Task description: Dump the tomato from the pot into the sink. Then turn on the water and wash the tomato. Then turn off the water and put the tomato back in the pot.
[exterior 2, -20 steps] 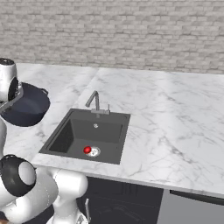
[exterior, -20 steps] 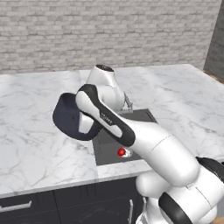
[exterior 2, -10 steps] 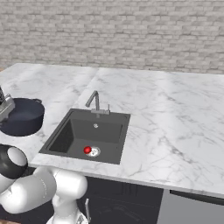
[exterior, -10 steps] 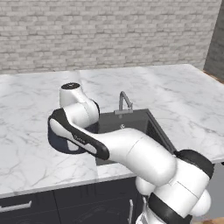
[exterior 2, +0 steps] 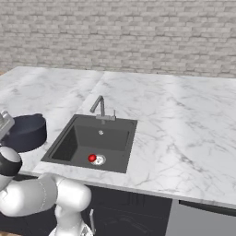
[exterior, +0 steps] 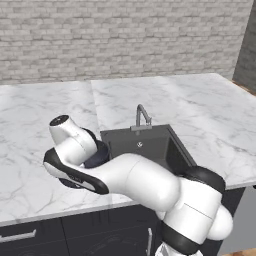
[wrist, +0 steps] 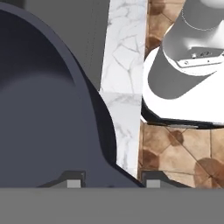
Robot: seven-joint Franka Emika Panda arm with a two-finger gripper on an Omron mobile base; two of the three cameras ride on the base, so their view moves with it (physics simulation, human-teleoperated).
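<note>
The small red tomato (exterior 2: 92, 158) lies on the floor of the dark sink (exterior 2: 69, 143), right beside the silver drain. Left of the basin, the dark grey-blue pot (exterior 2: 25, 133) is upright, low at the white marble counter. Whether it rests on the counter I cannot tell. My gripper (exterior 2: 4, 123) is at the pot's left rim and shut on it. In the hand view the pot (wrist: 43, 109) bulks large on the left, its rim running down between the fingertips of my gripper (wrist: 113, 180). From the left base view my arm hides most of the pot (exterior: 98, 155).
The grey faucet (exterior 2: 99, 107) stands at the back edge of the sink, spout over the basin. White marble counter (exterior 2: 184, 124) stretches wide to the right and behind. A brick wall backs the counter. The counter's front edge (wrist: 124, 109) and brown floor tiles lie below the hand.
My arm has swung left and down, carrying the pot from beside the sink to the counter left of it and turning it upright. The tomato has stayed by the drain.
</note>
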